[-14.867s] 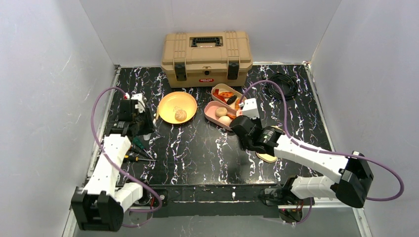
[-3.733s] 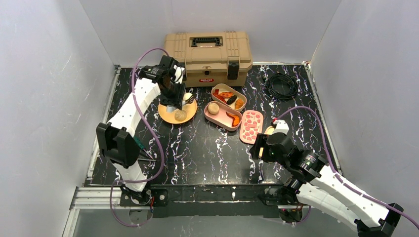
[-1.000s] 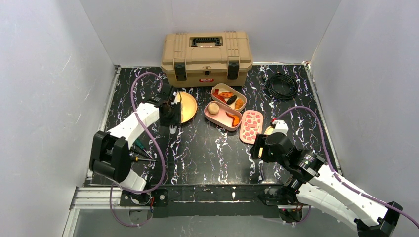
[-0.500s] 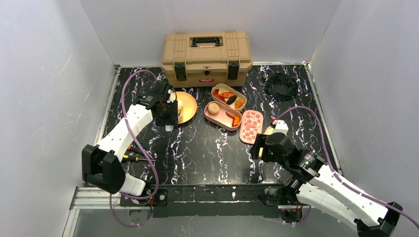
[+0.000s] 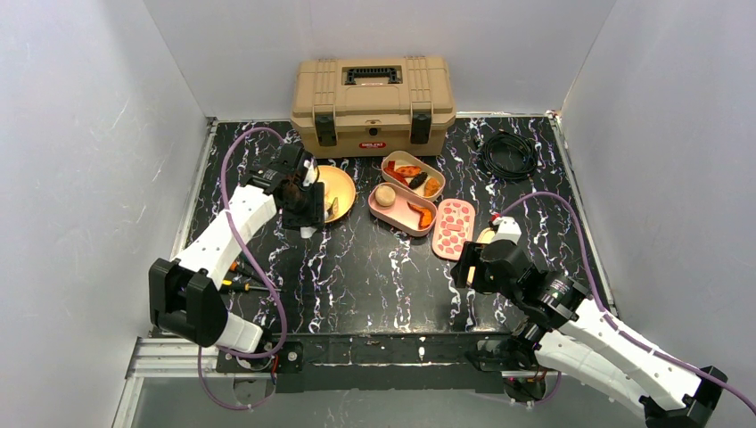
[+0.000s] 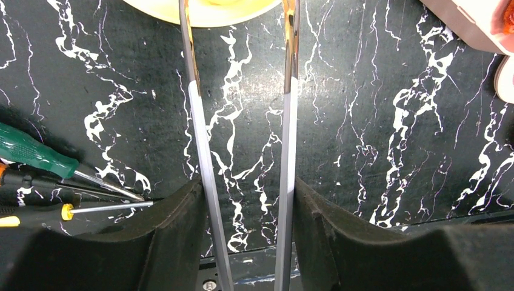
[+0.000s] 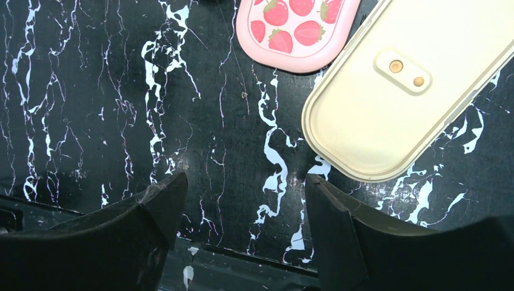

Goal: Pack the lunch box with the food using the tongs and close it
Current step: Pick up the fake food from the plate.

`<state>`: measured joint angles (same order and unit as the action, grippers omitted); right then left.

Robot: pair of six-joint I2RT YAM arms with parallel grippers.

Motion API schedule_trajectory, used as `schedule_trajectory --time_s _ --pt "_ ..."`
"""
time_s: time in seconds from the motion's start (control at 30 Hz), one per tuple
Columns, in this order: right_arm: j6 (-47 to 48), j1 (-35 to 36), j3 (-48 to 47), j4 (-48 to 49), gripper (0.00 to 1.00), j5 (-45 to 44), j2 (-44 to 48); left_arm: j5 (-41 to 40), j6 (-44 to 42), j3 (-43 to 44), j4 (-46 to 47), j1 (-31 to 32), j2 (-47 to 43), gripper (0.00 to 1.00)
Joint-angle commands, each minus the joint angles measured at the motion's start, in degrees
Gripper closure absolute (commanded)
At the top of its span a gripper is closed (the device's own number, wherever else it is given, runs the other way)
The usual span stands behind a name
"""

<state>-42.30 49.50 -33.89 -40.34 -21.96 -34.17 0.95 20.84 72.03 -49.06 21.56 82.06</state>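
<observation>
My left gripper [image 6: 245, 188] is partly open around the metal tongs [image 6: 197, 109], whose two arms run apart between my fingers up to the yellow plate [image 6: 212, 9]. Their tips are cut off at the top of the left wrist view. From above, that gripper [image 5: 312, 207] sits at the plate's [image 5: 339, 183] near left rim, beside a pale piece of food [image 5: 332, 209]. The open lunch box has a pink half [image 5: 397, 214] with a round tan bun [image 5: 384, 194] and an orange chunk [image 5: 424, 217], and a tan half [image 5: 398, 160] with orange-red chunks and a dark piece. My right gripper [image 7: 244, 182] hangs open and empty.
A strawberry-print pink lid [image 5: 453, 227] and a cream lid [image 7: 400, 103] lie right of the box, just ahead of my right gripper. Screwdrivers [image 6: 36, 157] lie at the left edge. A tan toolbox [image 5: 373, 105] and a coiled black cable [image 5: 508, 153] sit at the back.
My left arm has swung its elbow toward the back and the gripper with the tongs has edged toward the plate. The tongs' arms stand slightly wider. The right arm has moved aside and its gripper has opened.
</observation>
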Motion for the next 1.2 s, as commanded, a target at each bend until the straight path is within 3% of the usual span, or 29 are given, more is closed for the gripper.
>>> schedule_trajectory --time_s 0.0,0.2,0.47,0.6,0.97,1.17 --pt "-0.4 -0.1 -0.1 1.4 0.21 -1.0 0.7 1.3 0.3 1.8 -2.3 0.1 -0.3 0.53" --pt "-0.4 -0.1 -0.1 1.5 0.21 -1.1 0.6 0.6 -0.7 2.0 -3.7 0.1 2.2 0.55" --pt "-0.4 -0.1 0.0 1.4 0.21 -1.3 0.4 -0.2 -1.3 2.5 -3.1 0.1 1.4 0.85" --pt "-0.6 -0.1 -0.1 1.5 0.21 -1.3 0.4 0.6 -2.1 2.5 -2.1 0.1 -1.2 0.94" --pt "-0.6 -0.1 -0.1 1.5 0.21 -1.5 -0.1 6.4 -5.6 6.2 -1.7 4.4 -7.2 0.95" --pt "-0.6 -0.1 -0.2 1.5 0.21 -1.8 -0.1 7.2 -6.0 11.3 -1.8 13.4 -3.1 0.95"
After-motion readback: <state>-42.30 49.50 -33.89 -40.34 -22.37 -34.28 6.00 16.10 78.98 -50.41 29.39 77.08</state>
